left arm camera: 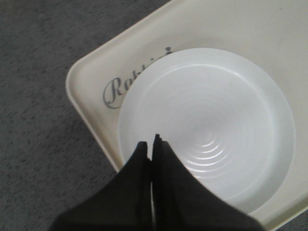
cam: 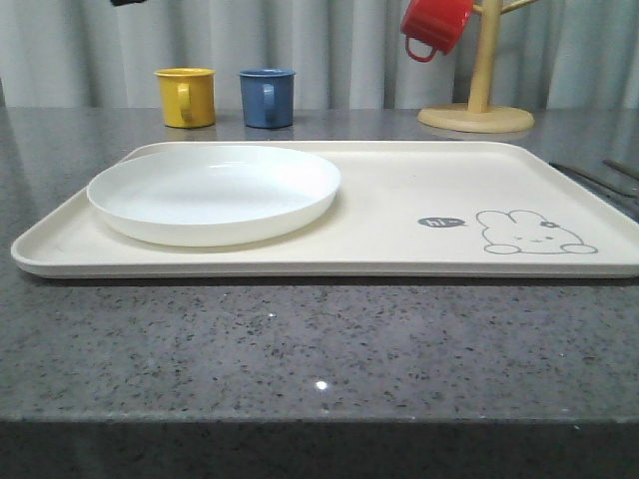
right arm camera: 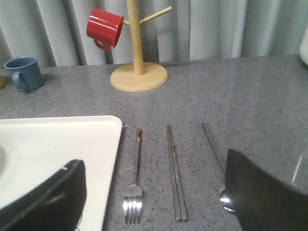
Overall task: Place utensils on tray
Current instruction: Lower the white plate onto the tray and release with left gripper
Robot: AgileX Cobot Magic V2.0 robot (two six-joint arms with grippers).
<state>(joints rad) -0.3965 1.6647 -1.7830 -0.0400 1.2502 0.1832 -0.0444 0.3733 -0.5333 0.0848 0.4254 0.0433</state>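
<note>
Three silver utensils lie side by side on the grey counter just right of the cream tray (right arm camera: 57, 144): a fork (right arm camera: 135, 178) nearest the tray rim, a pair of chopsticks (right arm camera: 175, 173), and a spoon (right arm camera: 213, 142) whose bowl is partly hidden behind one finger. My right gripper (right arm camera: 154, 202) hangs open above them, with the fork and chopsticks between its fingers and nothing held. In the front view the utensils (cam: 591, 180) show as thin lines beside the tray (cam: 399, 200). My left gripper (left arm camera: 151, 143) is shut and empty, over the white plate (left arm camera: 207, 125) near the tray's corner (left arm camera: 86, 96).
The round white plate (cam: 215, 190) fills the tray's left half; the rabbit drawing (cam: 534, 233) marks its bare right half. Behind the tray stand a yellow mug (cam: 187, 96), a blue mug (cam: 267, 97) and a wooden mug tree (cam: 479, 100) with a red mug (cam: 434, 25).
</note>
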